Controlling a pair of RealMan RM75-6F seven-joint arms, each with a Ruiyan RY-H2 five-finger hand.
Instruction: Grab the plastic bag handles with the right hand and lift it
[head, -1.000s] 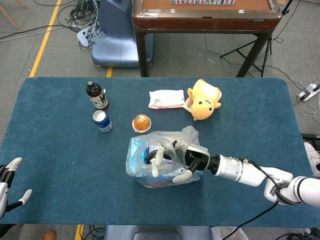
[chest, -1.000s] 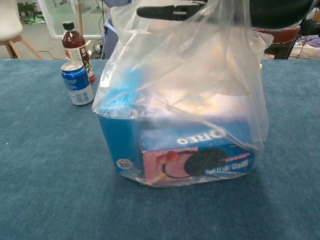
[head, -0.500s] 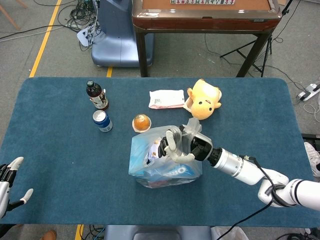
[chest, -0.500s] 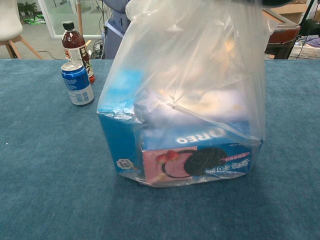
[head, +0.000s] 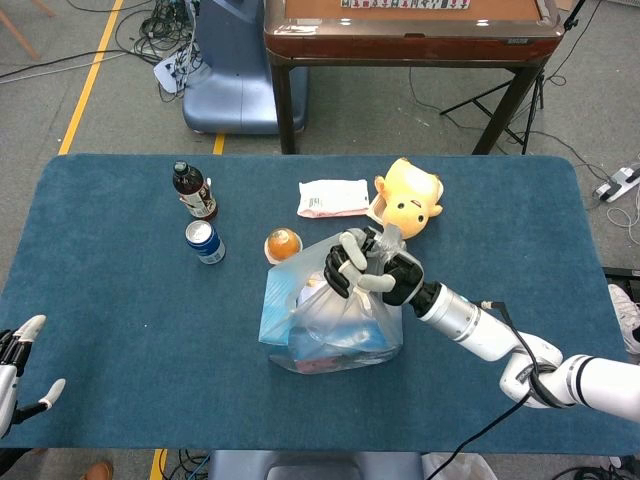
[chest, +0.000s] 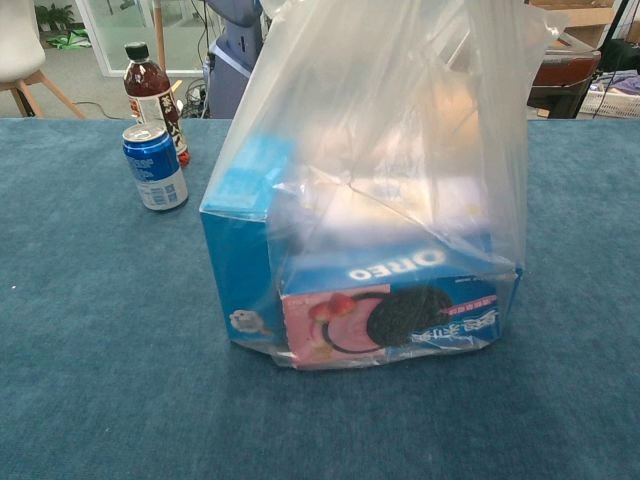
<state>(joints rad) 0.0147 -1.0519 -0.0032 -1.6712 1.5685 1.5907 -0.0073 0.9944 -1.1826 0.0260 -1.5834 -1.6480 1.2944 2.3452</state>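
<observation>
Head view shows the right robot hand (head: 358, 268) clamped around the gathered handles of the clear plastic bag (head: 330, 320), which sits mid-way across the blue-carpeted desk (head: 120, 330). The left robot hand (head: 18, 365) hovers at the desk's near-left edge, fingers spread, holding nothing. Behind the bag lie an orange jelly cup (head: 283, 244), a yellow plush toy (head: 408, 198) and a white packet (head: 333, 198). None of these, and neither hand, appears in the chest view, where the bag (chest: 380, 150) fills the middle of the frame. Only the chest view makes the contents readable: a blue cookie box (chest: 400, 305) printed "OREO", with a pink strawberry panel and smaller unreadable script. Whether the bag's base touches the desk I cannot tell. A dark drink bottle (chest: 152, 95) and blue soda can (chest: 154, 166) stand to the left.
</observation>
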